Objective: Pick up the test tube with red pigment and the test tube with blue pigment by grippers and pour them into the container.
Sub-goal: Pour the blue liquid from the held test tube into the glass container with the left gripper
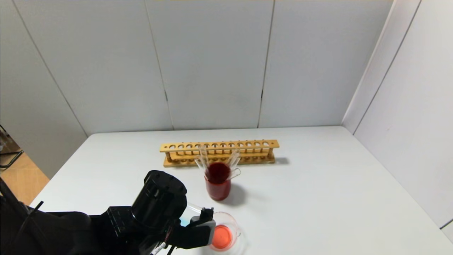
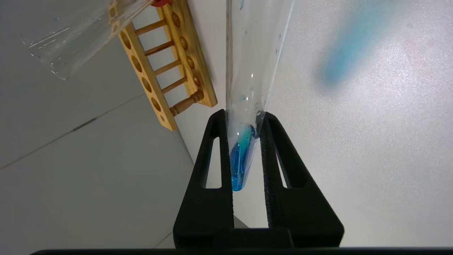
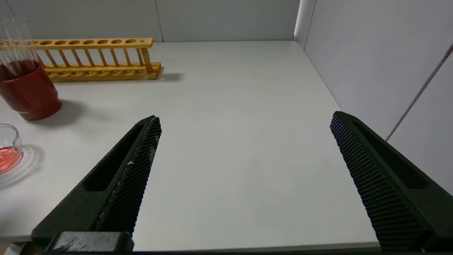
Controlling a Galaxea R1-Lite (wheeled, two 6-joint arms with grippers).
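Observation:
My left gripper [image 1: 203, 226] is shut on the test tube with blue pigment [image 1: 191, 211], held tilted just left of the container [image 1: 234, 224]. In the left wrist view the fingers [image 2: 216, 148] clamp the tube [image 2: 253, 71] near its round bottom, where the teal-blue liquid [image 2: 240, 163] lies. The container is a low clear glass cup holding orange-red liquid; it also shows in the right wrist view [image 3: 13, 136]. I cannot pick out the test tube with red pigment. My right gripper [image 3: 246, 120] is open and empty over the table's right side, outside the head view.
A dark red cup [image 1: 217, 186] with several clear tubes leaning in it stands behind the container. A wooden tube rack [image 1: 219, 152] lies behind it. Grey walls close the back and right. A table edge shows at the right gripper [image 3: 247, 246].

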